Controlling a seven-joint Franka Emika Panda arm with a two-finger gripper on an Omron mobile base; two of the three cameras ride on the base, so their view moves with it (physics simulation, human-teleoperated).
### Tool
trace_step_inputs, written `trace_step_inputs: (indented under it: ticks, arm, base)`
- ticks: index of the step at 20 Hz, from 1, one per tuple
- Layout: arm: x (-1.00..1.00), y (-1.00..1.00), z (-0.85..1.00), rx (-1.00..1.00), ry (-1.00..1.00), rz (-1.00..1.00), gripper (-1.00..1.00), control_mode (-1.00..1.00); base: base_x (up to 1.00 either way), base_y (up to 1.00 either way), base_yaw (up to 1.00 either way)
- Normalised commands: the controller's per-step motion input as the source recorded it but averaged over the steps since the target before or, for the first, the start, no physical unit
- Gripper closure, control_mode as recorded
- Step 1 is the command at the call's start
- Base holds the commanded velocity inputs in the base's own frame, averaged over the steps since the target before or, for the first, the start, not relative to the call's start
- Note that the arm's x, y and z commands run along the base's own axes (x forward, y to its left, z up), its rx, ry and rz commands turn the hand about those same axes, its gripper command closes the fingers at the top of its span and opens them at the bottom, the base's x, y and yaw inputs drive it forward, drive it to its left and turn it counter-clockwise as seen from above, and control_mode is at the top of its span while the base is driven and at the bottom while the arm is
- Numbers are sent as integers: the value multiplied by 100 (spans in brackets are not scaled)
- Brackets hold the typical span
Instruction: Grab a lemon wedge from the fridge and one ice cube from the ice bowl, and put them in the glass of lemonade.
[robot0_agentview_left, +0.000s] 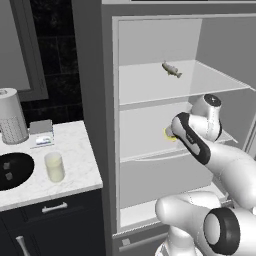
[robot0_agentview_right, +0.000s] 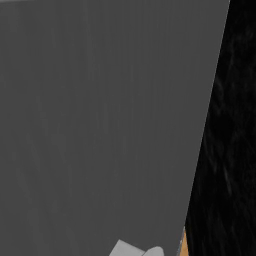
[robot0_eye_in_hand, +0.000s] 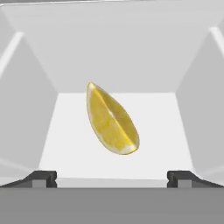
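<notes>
The fridge (robot0_agentview_left: 112, 125) stands open, showing its white shelves. On the middle shelf lies the yellow lemon wedge (robot0_eye_in_hand: 112, 121), its edge peeking out beside my hand (robot0_agentview_left: 170, 134). My gripper (robot0_eye_in_hand: 112, 177) is open, its two dark fingertips (robot0_eye_in_hand: 41, 178) spread wide just short of the wedge, with nothing between them. The glass of lemonade (robot0_agentview_left: 54, 167) stands on the marble counter to the left of the fridge. The black ice bowl (robot0_agentview_left: 12, 170) sits at the counter's left edge with ice cubes in it.
A small grey fish (robot0_agentview_left: 171, 69) lies on the fridge's upper shelf. A white paper-towel roll (robot0_agentview_left: 11, 116) and a small grey box (robot0_agentview_left: 41, 133) stand at the back of the counter (robot0_agentview_left: 80, 150). The fridge door (robot0_agentview_right: 100, 125) stands close on the right.
</notes>
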Motion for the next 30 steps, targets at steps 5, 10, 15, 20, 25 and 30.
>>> trace_step_inputs:
  ticks: [5,10,15,20,25,30]
  arm:
    - [9,0,-15,3,0,4,-100,-100]
    - [3,0,-29,0,0,4,-100,-100]
    - [1,0,-7,3,0,4,-100,-100]
    - [9,0,0,5,0,5,-100,-100]
    - [16,0,0,2,-7,6,-100,-100]
    - [18,0,-3,0,-6,5,-100,-100]
  base:
    - [0,0,0]
    - [0,0,0]
    - [0,0,0]
    - [0,0,0]
    - [0,0,0]
    - [0,0,0]
